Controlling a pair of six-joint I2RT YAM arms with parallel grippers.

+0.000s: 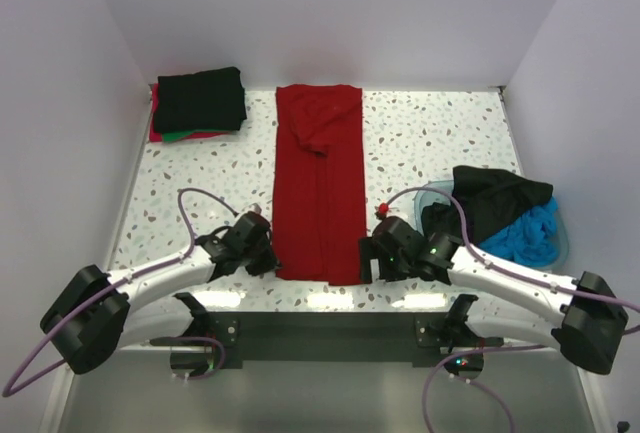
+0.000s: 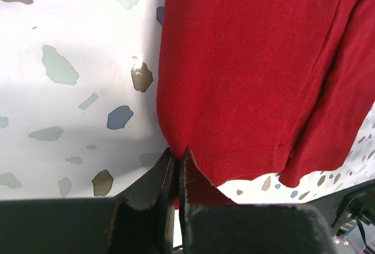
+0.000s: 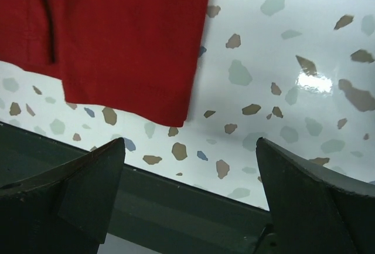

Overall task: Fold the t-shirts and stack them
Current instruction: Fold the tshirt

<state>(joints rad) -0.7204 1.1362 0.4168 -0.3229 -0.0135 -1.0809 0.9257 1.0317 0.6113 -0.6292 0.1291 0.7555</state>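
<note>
Placement of both arms at the lower edge of the top view looks aimed at the bottom hem of the dark red t-shirt [image 1: 320, 183]. It lies flat in the centre of the table [image 1: 430, 143] as a narrow strip with its sleeves turned in. Its long axis runs straight up the frame, neck toward the top and hem toward the bottom. The left gripper [image 2: 177, 161] has its fingers pinched tight on the hem's lower-left corner. The right gripper [image 3: 190, 144] hangs just beside the lower-right corner, fingers spread wide and holding nothing. A matched hold on both corners seems wanted, to carry the hem up toward the neck. A folded stack [image 1: 200, 101] sits upper left, while a black shirt [image 1: 495, 198] and a blue shirt [image 1: 530, 231] wait in the basin [image 1: 437, 191] at right.
</note>
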